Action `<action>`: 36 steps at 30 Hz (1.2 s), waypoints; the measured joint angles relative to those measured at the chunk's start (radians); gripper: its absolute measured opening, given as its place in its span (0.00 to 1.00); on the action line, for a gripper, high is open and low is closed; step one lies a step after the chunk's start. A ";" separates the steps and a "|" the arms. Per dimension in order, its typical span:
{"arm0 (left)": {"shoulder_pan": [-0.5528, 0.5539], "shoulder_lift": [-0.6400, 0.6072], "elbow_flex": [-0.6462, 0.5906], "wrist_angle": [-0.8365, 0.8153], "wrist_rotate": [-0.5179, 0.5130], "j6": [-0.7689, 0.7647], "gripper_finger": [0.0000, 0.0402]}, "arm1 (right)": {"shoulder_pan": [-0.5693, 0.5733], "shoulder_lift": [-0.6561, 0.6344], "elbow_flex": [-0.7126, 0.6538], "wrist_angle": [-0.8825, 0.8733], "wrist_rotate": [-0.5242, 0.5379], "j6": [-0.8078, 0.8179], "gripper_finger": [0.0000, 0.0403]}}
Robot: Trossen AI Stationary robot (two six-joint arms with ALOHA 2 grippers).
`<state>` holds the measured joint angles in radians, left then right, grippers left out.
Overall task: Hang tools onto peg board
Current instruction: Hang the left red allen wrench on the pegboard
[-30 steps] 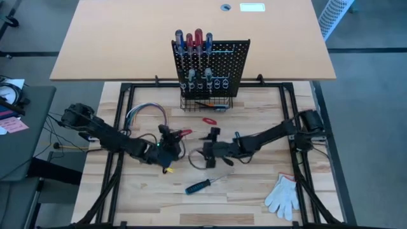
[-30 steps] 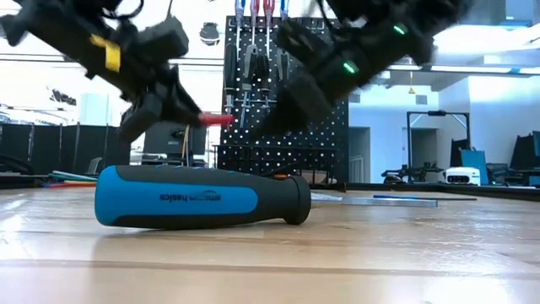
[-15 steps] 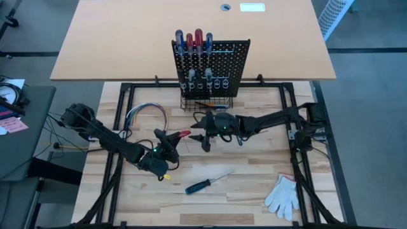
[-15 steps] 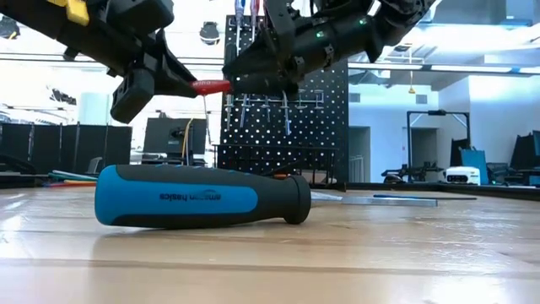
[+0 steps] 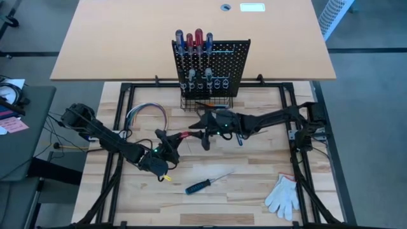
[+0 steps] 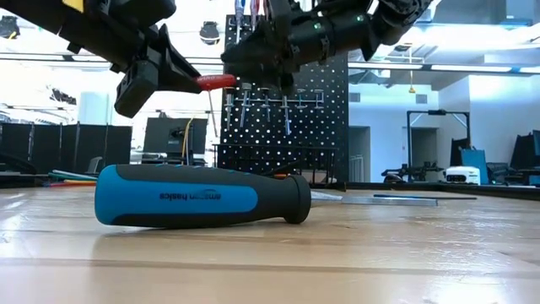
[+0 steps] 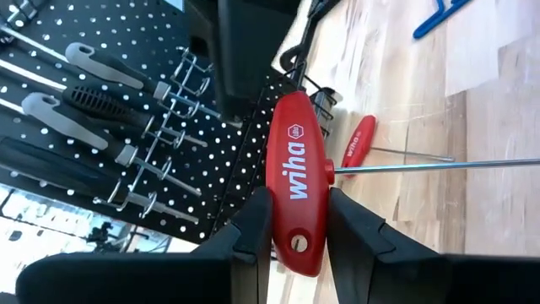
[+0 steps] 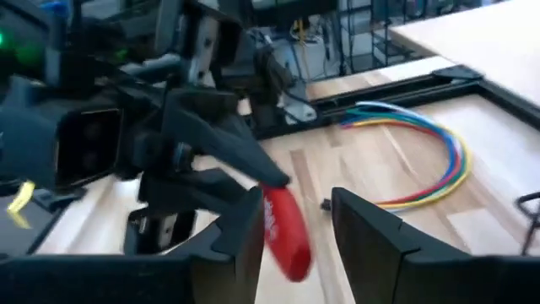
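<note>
Clearly the action sits near the middle of the wooden table (image 5: 254, 191), a little in front of the peg board (image 5: 219, 67), which stands upright at the table's far edge with several screwdrivers (image 5: 198, 39) already hanging in its ring holders and a black wire basket (image 5: 206, 102) at its base. The left gripper (image 5: 170, 141) reaches in from the table's left side and pinches a red T-handle key (image 7: 295, 181) by one end of its red grip; in the left wrist view the two dark fingers (image 7: 253, 224) press against both faces of the handle, and its thin metal shaft runs off sideways. The right gripper (image 5: 202, 130) comes across from the right side and meets that same red handle from the opposite end; in the right wrist view the handle lies between its fingers (image 8: 240, 224), which stand partly spread with a gap on either side, so whether they already touch the handle I cannot tell. Seen from the low view, both grippers hang above the tabletop in front of the peg board with the red handle (image 6: 215, 81) bridging them. A second, smaller red-handled key (image 7: 359, 139) lies flat on the table just in front of the basket. A blue-and-black screwdriver (image 5: 206, 184) lies toward the table's near edge, apart from both arms. A white work glove (image 5: 283, 194) rests near the near right corner, and a looped bundle of coloured wires (image 5: 145, 113) lies toward the left edge behind the left arm.
</note>
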<state>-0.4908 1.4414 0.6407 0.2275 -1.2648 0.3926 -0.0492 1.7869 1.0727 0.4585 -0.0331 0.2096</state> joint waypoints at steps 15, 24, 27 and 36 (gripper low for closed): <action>0.000 0.000 0.000 0.019 0.000 0.010 0.18 | -0.014 0.001 -0.001 -0.024 -0.078 0.101 0.51; 0.000 0.000 0.000 0.111 0.000 0.095 0.18 | -0.014 0.002 0.000 -0.005 -0.156 0.115 0.37; 0.000 0.000 0.000 0.143 0.003 0.124 0.18 | -0.015 0.001 0.004 -0.006 -0.171 0.106 0.30; 0.006 0.000 0.000 0.143 0.004 0.104 0.18 | -0.016 0.001 0.004 -0.009 -0.166 0.068 0.10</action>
<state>-0.4843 1.4410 0.6403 0.3705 -1.2612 0.4969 -0.0654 1.7882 1.0767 0.4492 -0.1989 0.2780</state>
